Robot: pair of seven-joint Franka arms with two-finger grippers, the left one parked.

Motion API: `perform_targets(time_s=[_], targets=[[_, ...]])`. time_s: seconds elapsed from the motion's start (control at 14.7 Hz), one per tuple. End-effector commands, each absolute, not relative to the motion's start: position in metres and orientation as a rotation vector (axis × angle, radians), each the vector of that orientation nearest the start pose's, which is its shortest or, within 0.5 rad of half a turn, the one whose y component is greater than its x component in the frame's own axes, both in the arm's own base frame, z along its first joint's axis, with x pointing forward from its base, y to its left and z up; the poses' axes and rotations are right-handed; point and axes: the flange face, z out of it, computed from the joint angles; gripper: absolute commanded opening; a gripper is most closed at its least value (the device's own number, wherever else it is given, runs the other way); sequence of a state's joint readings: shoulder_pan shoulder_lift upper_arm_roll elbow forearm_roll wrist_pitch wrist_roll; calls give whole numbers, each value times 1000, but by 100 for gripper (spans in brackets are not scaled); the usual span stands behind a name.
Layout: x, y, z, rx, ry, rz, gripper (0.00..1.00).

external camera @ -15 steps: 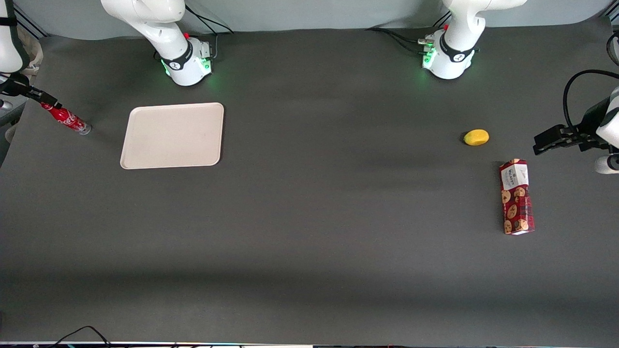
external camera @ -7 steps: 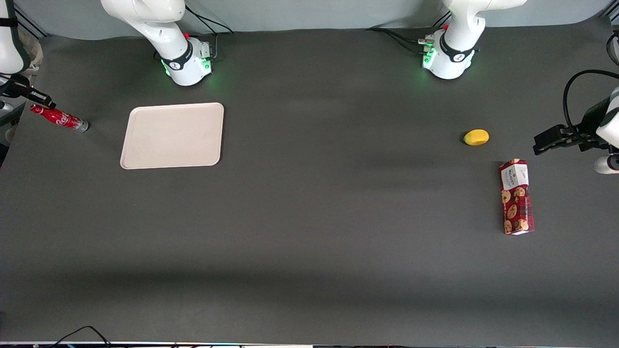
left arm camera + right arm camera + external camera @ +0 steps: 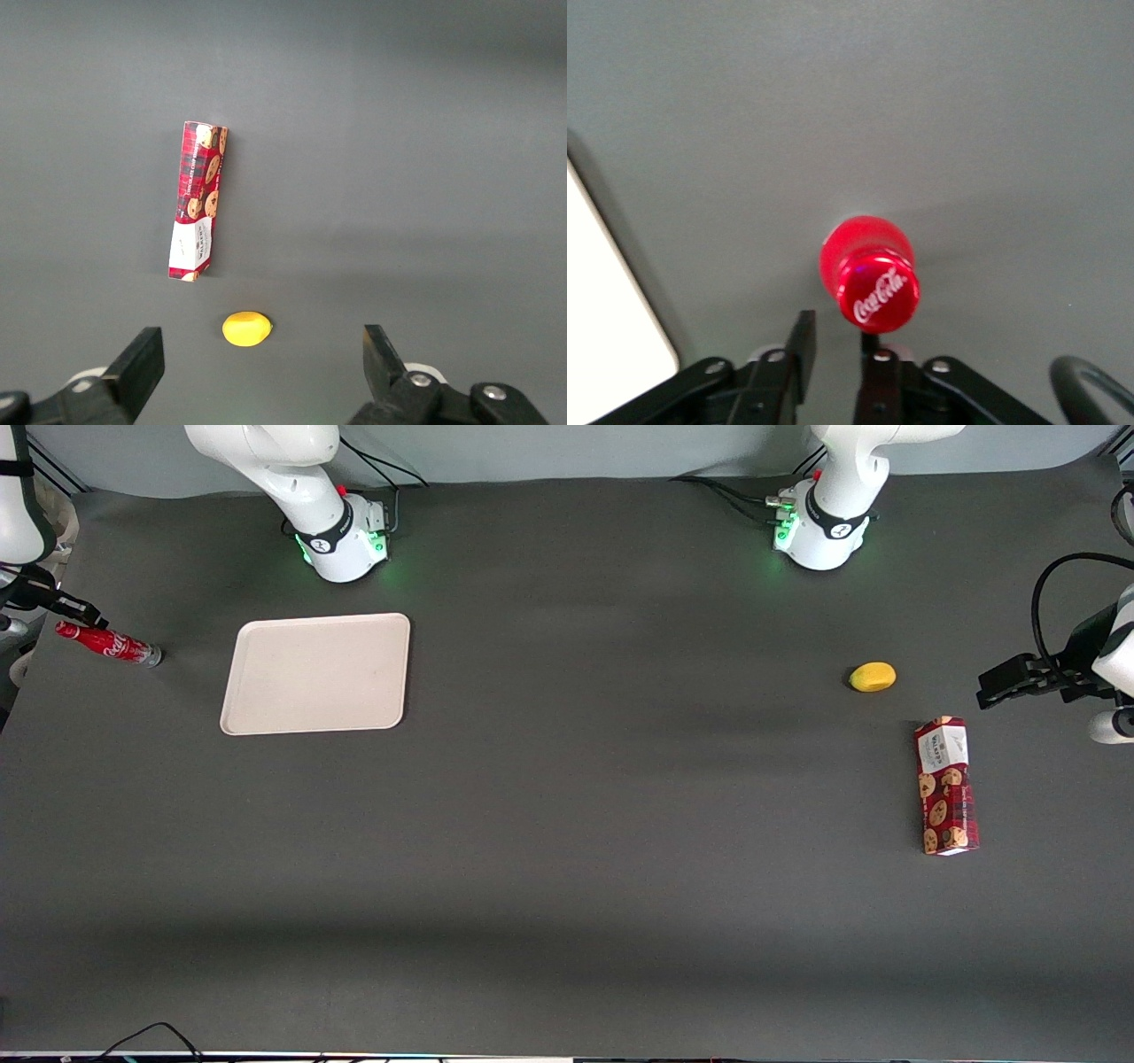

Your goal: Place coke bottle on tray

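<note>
The coke bottle (image 3: 111,645) stands upright on the dark table at the working arm's end, red cap up and silvery base down. The cream-white tray lies flat a short way from the bottle's base, with nothing on it. My right gripper (image 3: 89,614) hovers just beside the cap. In the right wrist view the gripper (image 3: 837,323) is open by a narrow gap with nothing in it. There the bottle (image 3: 868,266) shows cap-first, just past one fingertip (image 3: 873,341). A corner of the tray (image 3: 602,310) shows too.
A yellow lemon-like fruit (image 3: 873,677) and a red cookie box (image 3: 946,786) lie toward the parked arm's end of the table, the box nearer the front camera. The table edge runs close by the bottle.
The bottle, earlier tilted with its cap held up at the gripper, has dropped to stand upright on the table. The gripper now stands slightly off the cap.
</note>
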State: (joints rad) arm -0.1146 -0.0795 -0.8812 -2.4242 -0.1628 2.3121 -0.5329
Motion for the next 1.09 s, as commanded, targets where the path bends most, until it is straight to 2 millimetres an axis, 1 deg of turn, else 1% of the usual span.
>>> perform_targets(time_s=[0.0, 0.2, 0.27, 0.41, 0.48, 0.61, 0.68, 0.75, 0.89, 0.95, 1.02], targets=[[257, -405, 366, -3033, 544, 93, 100], [268, -410, 430, -3003, 518, 126, 100], [270, -416, 453, -3003, 526, 137, 100], [284, -414, 492, -3022, 492, 150, 100], [287, -414, 514, -3032, 481, 147, 100], [276, -418, 574, -3049, 488, 71, 100], [277, -411, 602, -3070, 477, 28, 100], [276, -405, 623, -3085, 467, 24, 100], [258, -400, 668, -3112, 488, 46, 100], [256, -393, 680, -3125, 474, 61, 100], [252, -390, 683, -3127, 472, 80, 100]])
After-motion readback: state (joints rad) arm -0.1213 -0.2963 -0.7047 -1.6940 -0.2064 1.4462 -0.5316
